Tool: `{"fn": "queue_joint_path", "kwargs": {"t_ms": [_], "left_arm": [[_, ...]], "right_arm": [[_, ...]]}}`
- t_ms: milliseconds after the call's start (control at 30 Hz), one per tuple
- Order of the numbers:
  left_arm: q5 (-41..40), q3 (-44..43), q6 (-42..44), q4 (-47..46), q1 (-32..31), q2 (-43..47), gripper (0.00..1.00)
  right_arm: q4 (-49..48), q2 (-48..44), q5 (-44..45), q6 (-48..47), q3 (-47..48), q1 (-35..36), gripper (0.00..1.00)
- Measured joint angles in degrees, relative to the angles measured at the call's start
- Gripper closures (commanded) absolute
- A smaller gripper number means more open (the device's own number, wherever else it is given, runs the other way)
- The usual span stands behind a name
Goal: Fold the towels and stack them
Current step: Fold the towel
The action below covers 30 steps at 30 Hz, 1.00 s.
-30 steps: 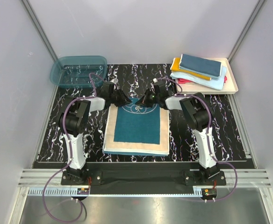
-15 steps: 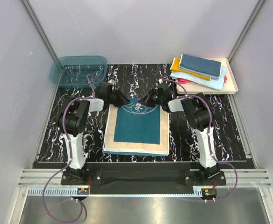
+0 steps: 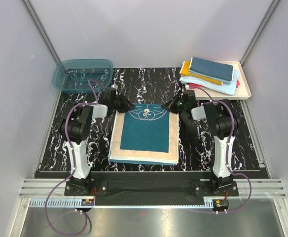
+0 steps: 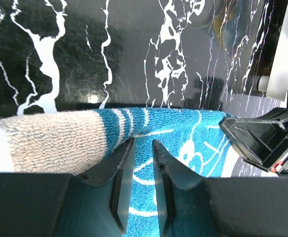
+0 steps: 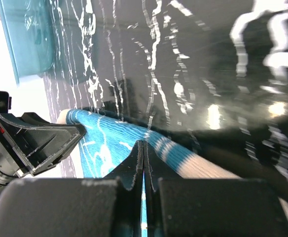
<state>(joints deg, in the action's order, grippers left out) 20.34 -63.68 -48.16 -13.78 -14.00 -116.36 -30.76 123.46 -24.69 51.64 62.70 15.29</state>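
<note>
A dark teal towel with a cream border lies folded flat in the middle of the table. My left gripper is at its far left corner, jaws a narrow gap apart with nothing between them; in the left wrist view the towel lies under the tips. My right gripper is at the far right corner, jaws pressed together and empty, just above the towel's far edge in the right wrist view. Folded towels in dusty blue, orange-yellow, light blue and red are stacked at the back right.
The stack sits on a cream tray at the back right. A translucent teal basin stands at the back left. The table top is black marble-patterned, with grey walls around it.
Both grippers have drawn apart along the towel's far edge. The right one moved right to the corner, the left one slightly left. The towel lies flat as before.
</note>
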Motion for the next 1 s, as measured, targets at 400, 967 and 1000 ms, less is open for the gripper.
{"fn": "queue_joint_path", "kwargs": {"t_ms": [400, 967, 1000], "left_arm": [[0.00, 0.09, -0.59, -0.07, 2.73, 0.02, 0.72], [-4.31, -2.97, 2.58, 5.70, 6.60, 0.37, 0.72], [-4.66, -3.23, 2.93, 6.16, 6.60, 0.37, 0.72]], "right_arm": [[0.46, -2.58, -0.20, -2.80, -3.13, -3.02, 1.00], [1.20, -3.21, -1.14, -4.57, -3.50, -4.28, 1.00], [1.73, -3.43, -1.14, -4.76, -3.50, -4.48, 1.00]]}}
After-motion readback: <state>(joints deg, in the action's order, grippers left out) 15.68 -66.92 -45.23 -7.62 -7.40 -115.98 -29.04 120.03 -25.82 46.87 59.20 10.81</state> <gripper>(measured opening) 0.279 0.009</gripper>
